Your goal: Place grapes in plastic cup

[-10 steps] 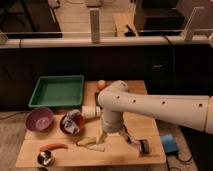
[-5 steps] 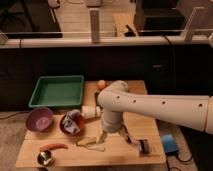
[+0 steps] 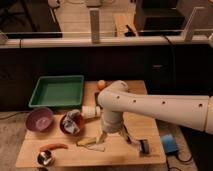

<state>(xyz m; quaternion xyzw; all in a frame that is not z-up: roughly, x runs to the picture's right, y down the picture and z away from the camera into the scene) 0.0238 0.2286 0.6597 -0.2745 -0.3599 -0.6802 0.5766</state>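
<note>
My white arm reaches in from the right and bends down to the gripper [image 3: 113,138], which hangs open well above the front middle of the wooden table [image 3: 150,125]. Nothing shows between its fingers. A flat yellowish object [image 3: 91,143] lies on the table below and to the left of it. A pale cylinder that may be the plastic cup [image 3: 90,112] lies on its side just left of the arm. I cannot pick out the grapes; the arm hides part of the table's middle.
A green tray [image 3: 57,92] sits at the back left, with a purple bowl [image 3: 39,120] and a red bowl [image 3: 71,124] holding a crumpled wrapper in front of it. A red chilli pepper [image 3: 53,147], a dark round thing [image 3: 45,159], an orange ball [image 3: 101,84] and a small dark object [image 3: 143,146] also lie on the table.
</note>
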